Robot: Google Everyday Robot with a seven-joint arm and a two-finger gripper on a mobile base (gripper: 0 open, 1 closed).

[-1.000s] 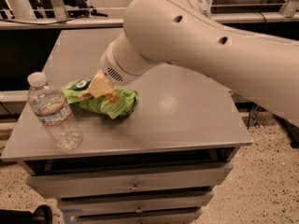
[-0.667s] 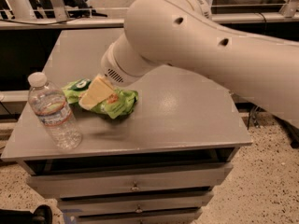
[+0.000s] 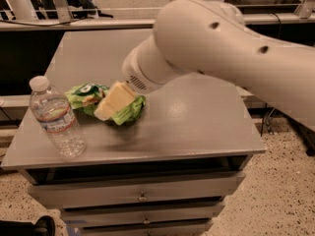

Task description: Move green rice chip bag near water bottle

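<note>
Your big white arm [image 3: 221,48] reaches in from the right over the grey cabinet top [image 3: 197,117], and the drawers [image 3: 142,193] underneath are all pushed in. The water bottle [image 3: 56,119] stands upright at the front left, white cap on; can't tell how full it is. The green rice chip bag [image 3: 129,110] lies just beside it, to the right. The gripper [image 3: 113,101] hovers over the bag; can't tell if it's clamped.

I see water bottle [image 3: 56,119] on tabletop [image 3: 197,117], front-left; green rice chip bag [image 3: 82,95] just beside, at 2 o'clock; gripper [image 3: 113,101] over bag.
</note>
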